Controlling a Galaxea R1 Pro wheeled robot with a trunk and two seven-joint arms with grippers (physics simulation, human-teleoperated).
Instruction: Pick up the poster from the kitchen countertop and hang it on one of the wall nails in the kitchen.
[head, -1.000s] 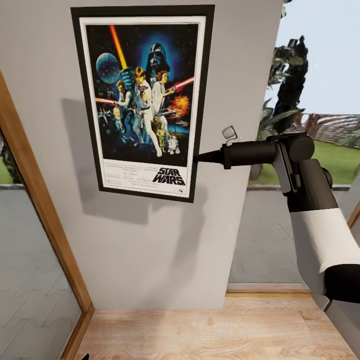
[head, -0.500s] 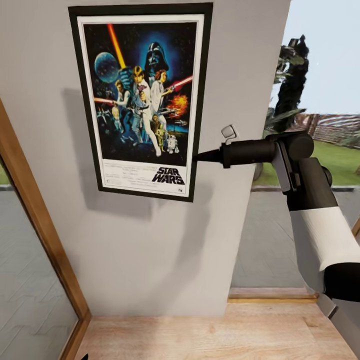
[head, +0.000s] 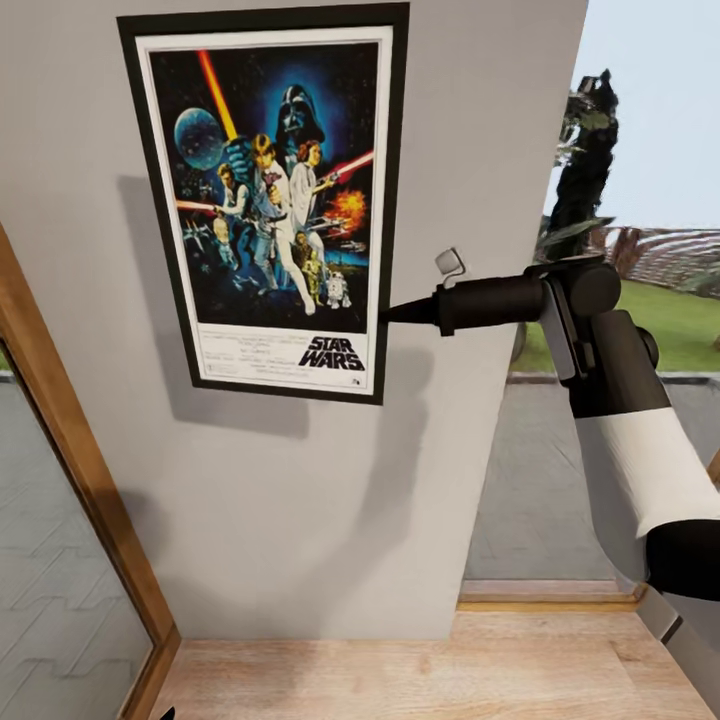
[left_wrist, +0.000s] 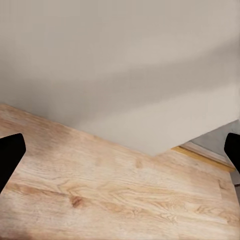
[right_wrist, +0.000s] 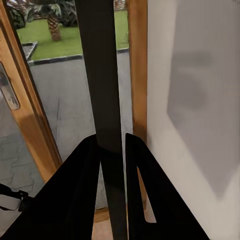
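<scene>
While the right tool (head: 392, 313) pinches the poster (head: 270, 195) at its right frame edge near the lower corner, the poster is held out in front of the grey wall (head: 300, 500), tilted slightly with its top leaning left.

Edges and room:
- Wall's right edge runs just past the tool; beyond it is glass with lawn and trees outside.
- A wooden door frame (head: 70, 480) slants up well to the far side of the poster from the tool.
- Bare wall below the tool down to the wood floor (head: 420, 670).
- A small grey bracket (head: 449, 264) sits on the tool just above its wrist, apart from the frame.

Per view:
- Right wrist view: both fingers (right_wrist: 85, 200) closed on the black frame edge of the poster (right_wrist: 102, 75), which runs straight out from between them; wall on one side, wooden door frame (right_wrist: 137, 70) and paving on the other. Head view can't show the pinch this clearly.
- Left wrist view: left tool (left_wrist: 120, 155) fingertips spread wide at the picture's edges, nothing between them, pointing at floor (left_wrist: 115, 195) and wall base.

Versus a second ago: poster and arm sit further left in the head view together but the wall's right edge doesn't, so the arm moved the poster. Grip point on the frame is unchanged.
</scene>
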